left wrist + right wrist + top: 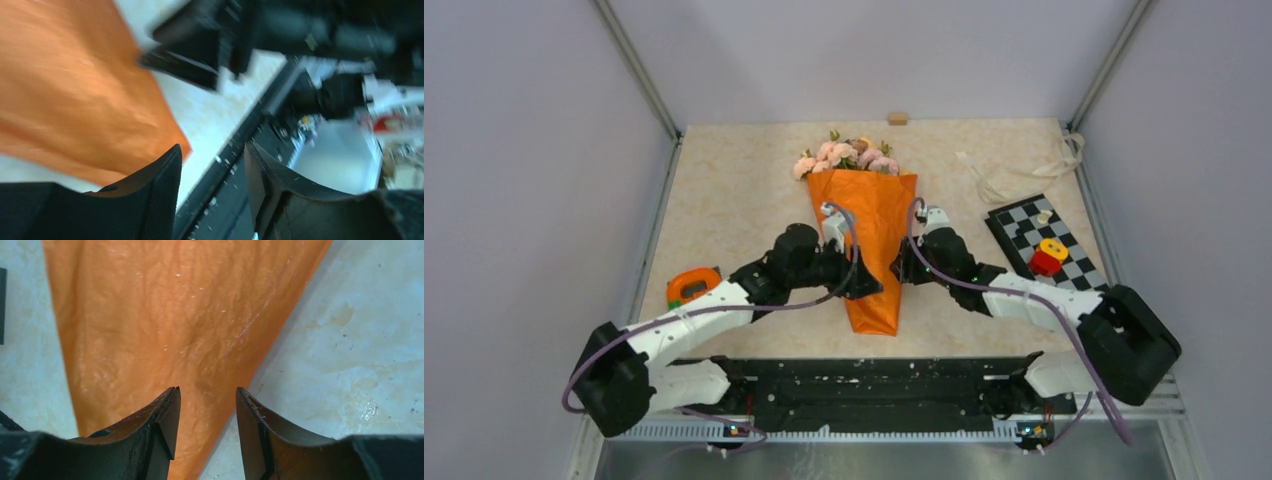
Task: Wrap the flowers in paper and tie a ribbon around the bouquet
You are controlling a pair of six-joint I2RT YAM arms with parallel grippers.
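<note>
The bouquet lies in the middle of the table. Its pink flowers [844, 155] point to the far side, and the orange paper [876, 240] is folded round them as a cone that tapers toward me. My left gripper [868, 285] stands open by the cone's lower left edge. In the blurred left wrist view, the paper [65, 90] lies up and left of the open gripper [212, 152], with only table and black rail between the fingers. My right gripper [903, 267] is open at the cone's right edge, over the paper [165, 315]; that gripper [207, 392] holds nothing. The cream ribbon [1020, 168] lies loose at the back right.
A checkered board [1024, 235] with a red and yellow piece [1049, 256] sits on the right. A small orange-and-green object [692, 285] lies by the left arm. A small wooden block [897, 118] is at the back wall. The black base rail [874, 385] runs along the near edge.
</note>
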